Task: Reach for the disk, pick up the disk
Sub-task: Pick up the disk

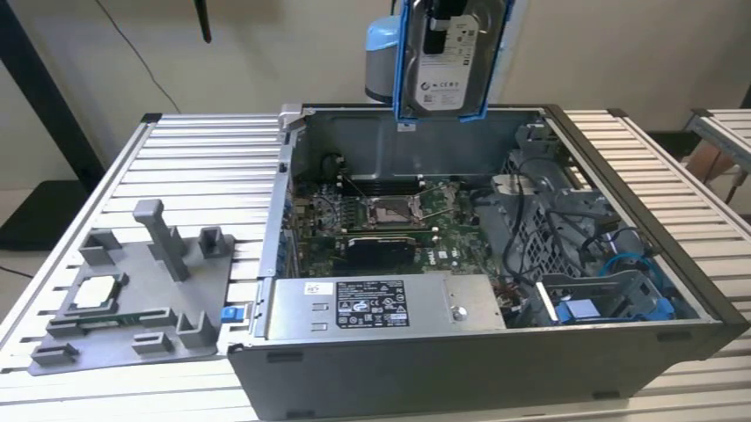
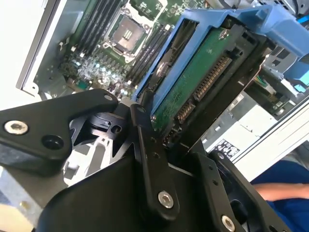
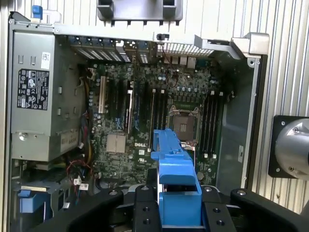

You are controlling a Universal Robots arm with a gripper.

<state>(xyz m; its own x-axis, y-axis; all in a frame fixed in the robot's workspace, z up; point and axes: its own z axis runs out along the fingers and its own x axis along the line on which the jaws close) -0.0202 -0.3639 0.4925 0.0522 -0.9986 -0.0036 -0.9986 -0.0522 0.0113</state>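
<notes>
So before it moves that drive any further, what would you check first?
1. Disk in the gripper: ok, the black fingers clamp its end in the second wrist view.
2. Disk lifted clear of the computer case: ok, it hangs upright above the back wall in the exterior view.
3. Blue rails on the disk: ok, they frame it in both wrist views.
4. Cables snagged on the disk: cannot tell; none seen trailing from it.
5. Grip firm enough not to slip: cannot tell.
6. Motherboard below unobstructed: ok.

Silver disk (image 1: 452, 53) w/ white label, blue rails, black tool (image 2: 164, 159)
</notes>
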